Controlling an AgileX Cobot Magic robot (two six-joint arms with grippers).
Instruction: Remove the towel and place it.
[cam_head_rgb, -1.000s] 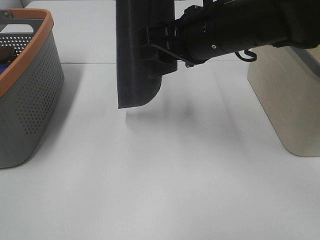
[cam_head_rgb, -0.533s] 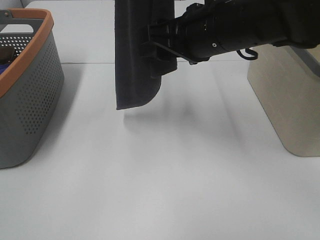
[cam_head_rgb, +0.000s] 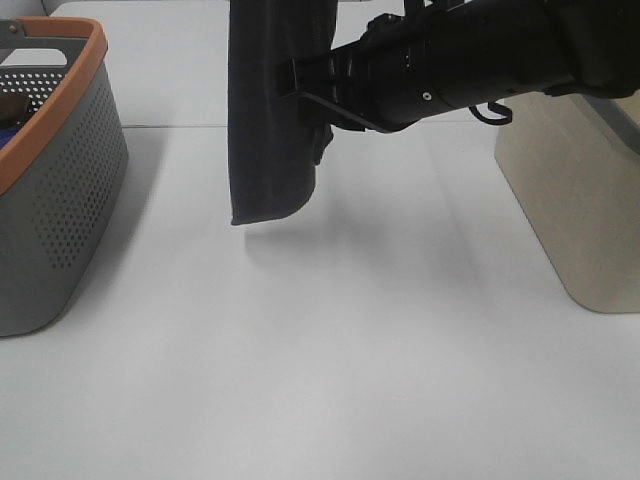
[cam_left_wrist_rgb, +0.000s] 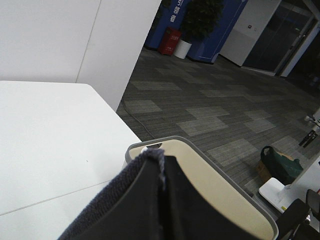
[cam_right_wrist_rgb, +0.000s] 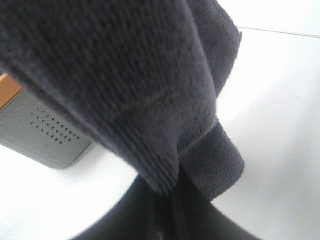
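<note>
The towel is a dark navy cloth hanging straight down over the far middle of the white table, its lower edge just above the surface and its top out of the exterior view. My right gripper reaches in from the right and is shut on the towel's right edge at mid-height. The towel fills the right wrist view. In the left wrist view the towel's hem lies against a black finger; the left gripper seems shut on it, above the exterior view's frame.
A grey perforated basket with an orange rim stands at the left; it also shows in the right wrist view. A cream bin stands at the right, seen also in the left wrist view.
The towel has sunk slightly and shifted a little left. My right gripper has turned a bit while keeping hold.
</note>
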